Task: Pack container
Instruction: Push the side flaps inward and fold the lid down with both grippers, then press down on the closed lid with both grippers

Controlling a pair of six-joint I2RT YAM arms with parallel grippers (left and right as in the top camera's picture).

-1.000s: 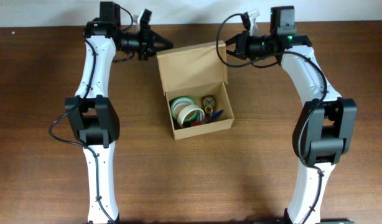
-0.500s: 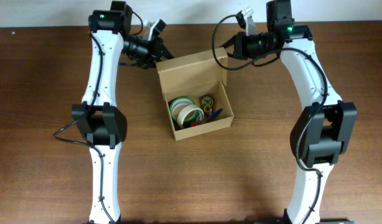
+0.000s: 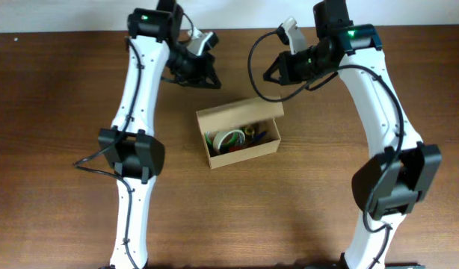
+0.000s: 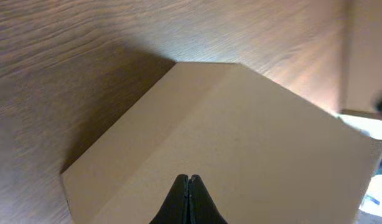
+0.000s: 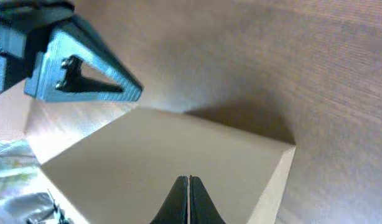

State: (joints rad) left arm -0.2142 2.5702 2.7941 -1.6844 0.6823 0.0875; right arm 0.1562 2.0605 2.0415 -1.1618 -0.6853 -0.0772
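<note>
The box (image 3: 244, 153) sits on the table (image 3: 65, 149), long axis left to right, lid (image 3: 239, 112) leaning half over the tape rolls (image 3: 228, 138); the left gripper (image 3: 211, 79) and right gripper (image 3: 270, 76), each pinched closed and empty, hover behind the lid's two back corners, equally near.

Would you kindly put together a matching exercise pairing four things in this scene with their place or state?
1. left gripper
2. right gripper
3. tape rolls
4. flap lid

A. inside the cardboard box
B. shut, near the box's far right corner
C. partly folded over the opening
D. shut, near the box's far left corner

Pairs: 1-D, 2-B, 3-A, 4-C
</note>
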